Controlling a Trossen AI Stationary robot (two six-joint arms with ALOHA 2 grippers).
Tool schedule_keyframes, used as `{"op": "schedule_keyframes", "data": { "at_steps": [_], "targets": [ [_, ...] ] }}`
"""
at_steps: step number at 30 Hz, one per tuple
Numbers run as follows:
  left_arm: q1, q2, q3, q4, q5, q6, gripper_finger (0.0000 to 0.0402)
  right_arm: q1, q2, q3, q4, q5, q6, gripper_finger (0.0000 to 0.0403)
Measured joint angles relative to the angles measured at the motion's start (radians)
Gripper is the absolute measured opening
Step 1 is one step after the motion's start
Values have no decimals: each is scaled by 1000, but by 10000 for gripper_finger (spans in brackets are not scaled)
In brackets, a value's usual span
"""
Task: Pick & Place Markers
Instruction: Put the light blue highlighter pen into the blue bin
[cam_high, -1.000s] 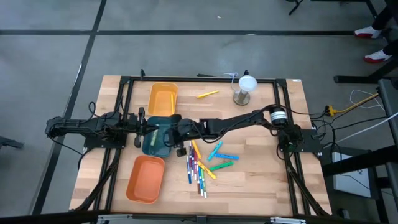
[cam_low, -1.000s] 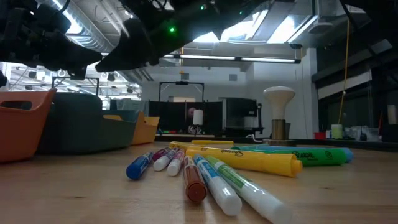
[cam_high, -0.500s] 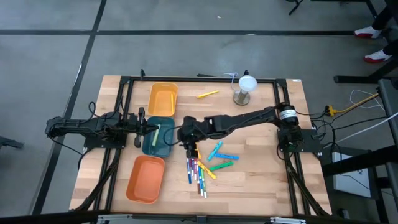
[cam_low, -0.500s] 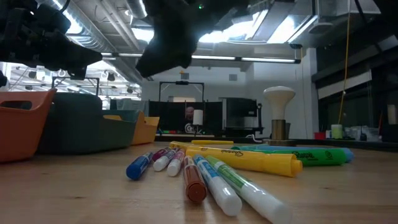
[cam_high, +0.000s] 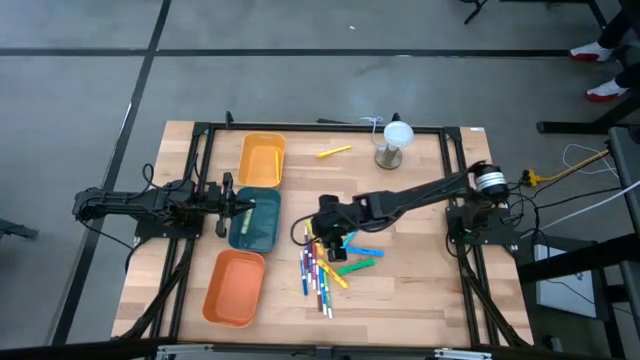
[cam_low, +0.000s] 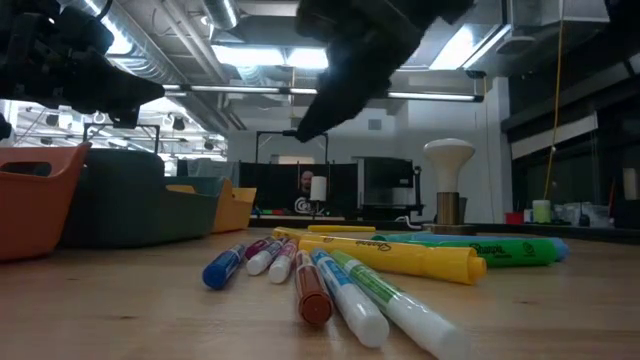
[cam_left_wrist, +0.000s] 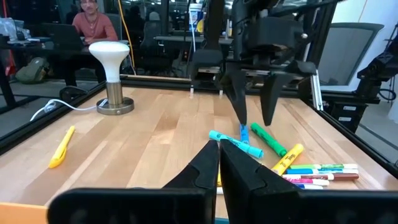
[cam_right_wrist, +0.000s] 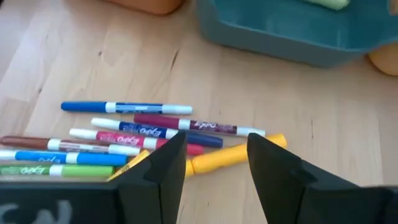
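Several markers (cam_high: 322, 265) lie in a loose pile on the wooden table, right of the teal tray (cam_high: 255, 220); they also show in the low view (cam_low: 330, 275) and right wrist view (cam_right_wrist: 124, 134). My right gripper (cam_high: 325, 228) hangs open above the pile's far end, slanting down, its fingers (cam_left_wrist: 239, 106) clear of the markers and with nothing between them. Light blue and green markers (cam_left_wrist: 249, 143) lie just below it. A yellow-green marker (cam_right_wrist: 323, 3) lies in the teal tray. My left gripper (cam_left_wrist: 217, 155) is shut and level at the teal tray's left side (cam_high: 222, 205).
A yellow tray (cam_high: 262, 158) stands at the far left and an orange tray (cam_high: 235, 287) at the near left. A white mushroom-shaped lamp (cam_high: 397, 140) and a lone yellow marker (cam_high: 335, 152) are at the far side. A person (cam_left_wrist: 93, 22) sits beyond the table.
My right gripper has gone from over the teal tray's right edge toward the table's right, to above the marker pile, and has tipped further down. Its fingers stay open. The markers on the table have not moved.
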Motion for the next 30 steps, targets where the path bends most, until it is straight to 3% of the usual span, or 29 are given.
{"op": "schedule_keyframes", "data": {
  "at_steps": [9,18,26,30],
  "targets": [
    [0,0,0,4,-1,0,13,-2,-112,-146,136,0,71,169],
    [0,0,0,5,0,0,9,-32,-98,-151,152,0,76,169],
    [0,0,0,5,0,0,11,-46,-92,-151,155,-1,-22,169],
    [0,0,0,5,0,0,8,-48,-100,-151,135,-98,-24,169]
  ]
}}
